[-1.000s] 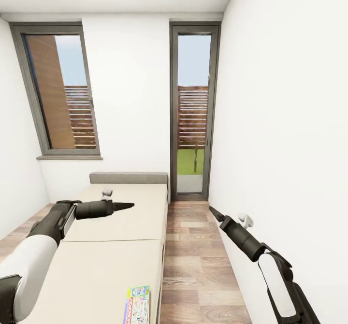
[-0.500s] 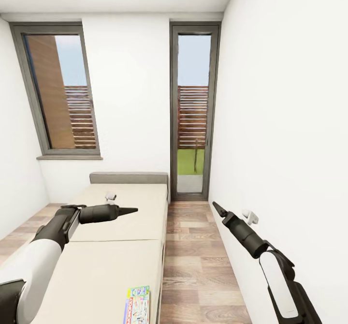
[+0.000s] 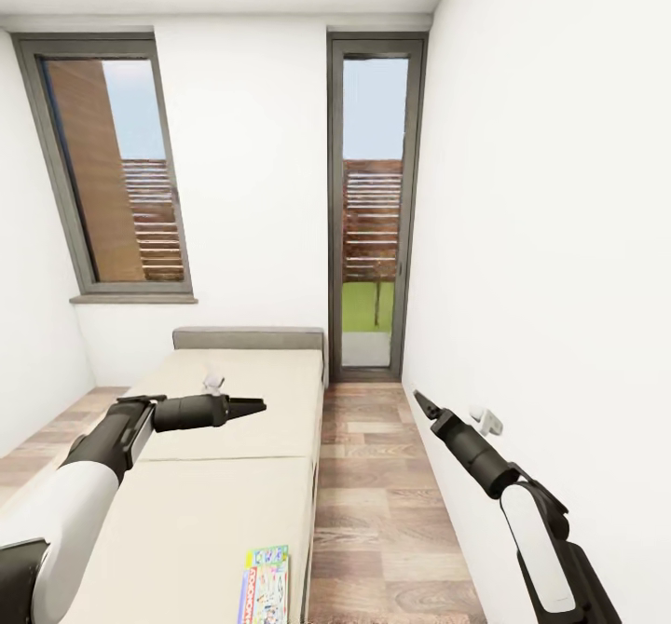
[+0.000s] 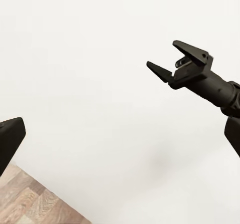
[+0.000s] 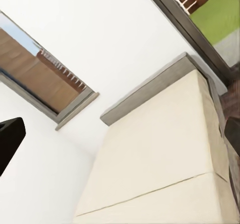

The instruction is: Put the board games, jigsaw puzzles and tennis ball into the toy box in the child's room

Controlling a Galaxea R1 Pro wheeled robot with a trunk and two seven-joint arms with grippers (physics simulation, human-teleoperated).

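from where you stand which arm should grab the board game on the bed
Left, probably. The left hand hangs open over the bed where the board game lies; the right hand is over the floor by the wall.

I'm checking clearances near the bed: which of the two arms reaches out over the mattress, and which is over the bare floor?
The left arm reaches over the beige bed, its gripper above the mattress. The right arm is over the wooden floor, beside the white wall.

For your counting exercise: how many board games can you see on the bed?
1, possibly two stacked: a colourful board game lies at the bed's near right edge, cut off by the picture's bottom edge. More may lie outside the view.
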